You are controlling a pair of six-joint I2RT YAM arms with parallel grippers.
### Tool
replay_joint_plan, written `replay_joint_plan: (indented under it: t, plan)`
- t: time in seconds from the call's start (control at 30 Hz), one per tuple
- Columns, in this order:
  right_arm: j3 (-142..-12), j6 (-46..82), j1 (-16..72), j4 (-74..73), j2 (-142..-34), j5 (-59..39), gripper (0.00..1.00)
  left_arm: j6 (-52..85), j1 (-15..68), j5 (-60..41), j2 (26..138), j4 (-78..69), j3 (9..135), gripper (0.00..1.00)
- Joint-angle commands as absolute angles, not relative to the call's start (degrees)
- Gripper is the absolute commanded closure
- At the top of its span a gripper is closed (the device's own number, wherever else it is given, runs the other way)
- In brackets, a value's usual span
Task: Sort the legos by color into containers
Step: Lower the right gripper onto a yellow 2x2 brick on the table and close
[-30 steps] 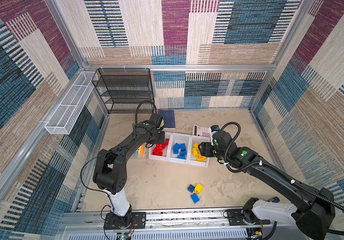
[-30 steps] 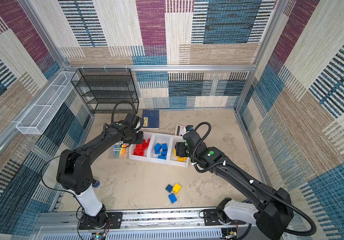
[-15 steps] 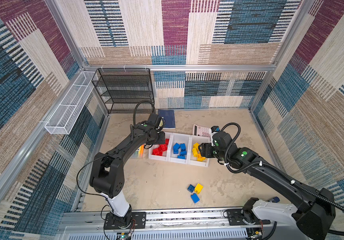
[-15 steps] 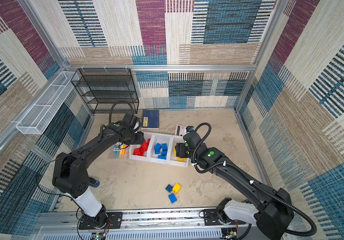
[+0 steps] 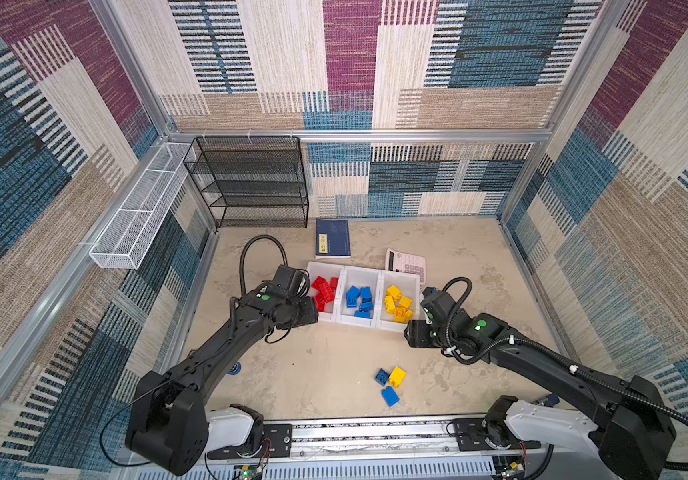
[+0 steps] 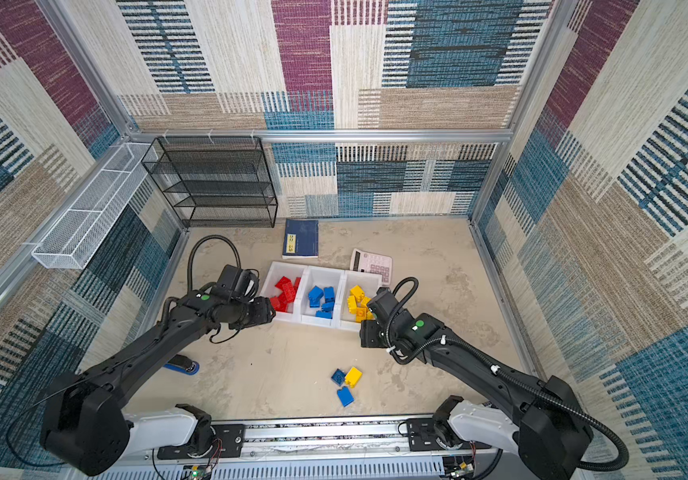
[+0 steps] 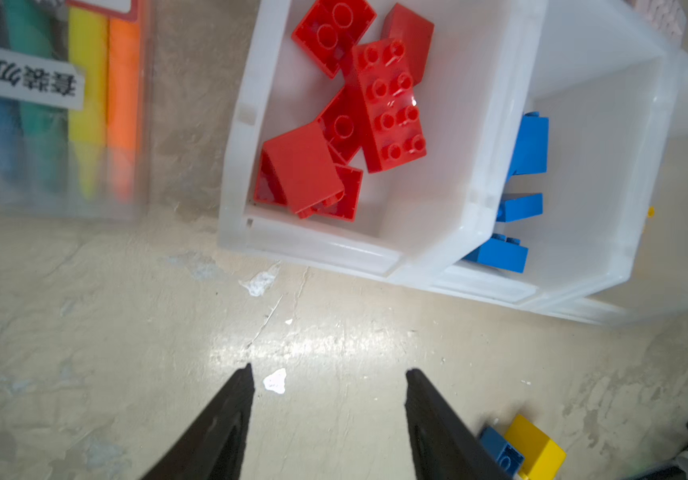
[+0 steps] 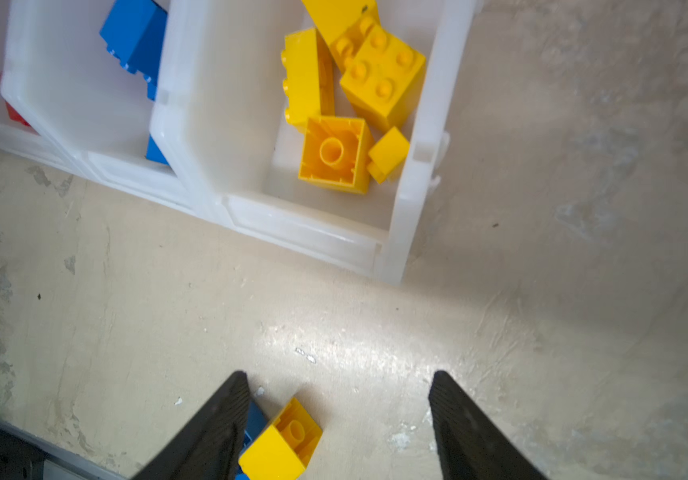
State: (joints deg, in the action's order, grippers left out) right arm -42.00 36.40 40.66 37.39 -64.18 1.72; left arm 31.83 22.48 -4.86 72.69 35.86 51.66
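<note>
My left jaws and right jaws have drawn back from the containers, both half open and empty; three legos remain on the worktop, the rest sorted.

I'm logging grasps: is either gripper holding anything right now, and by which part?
Nothing is held: the left gripper and right gripper both stand open and empty.

I see a black mesh rack against the back wall, with a white wire basket hung on the left wall beside it. A blue book lies flat just before the rack, a calculator near it to the right. A marker pack lies on the table. A small blue item at the left I cannot identify.
</note>
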Motion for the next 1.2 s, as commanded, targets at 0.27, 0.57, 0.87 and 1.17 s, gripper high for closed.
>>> replay_joint_plan:
  t: [0.27, 0.57, 0.87, 1.17]
  plan:
    - [-37.8, 49.2, 50.6, 37.5, -66.1, 0.3, 0.29, 37.5, 22.3, -6.9, 67.9, 33.1, 47.4, 0.38]
    - [-39.7, 52.0, 55.4, 35.9, -72.3, 0.4, 0.29, 39.2, 22.4, -8.9, 65.3, 31.9, 42.6, 0.38]
    - [-41.4, 52.8, 56.1, 36.3, -76.3, 1.1, 0.33, 38.6, 22.4, -9.0, 65.1, 32.5, 42.3, 0.38]
    - [-39.6, 55.1, 56.3, 37.2, -76.5, 2.2, 0.5, 38.9, 22.3, -9.1, 64.7, 32.6, 41.7, 0.38]
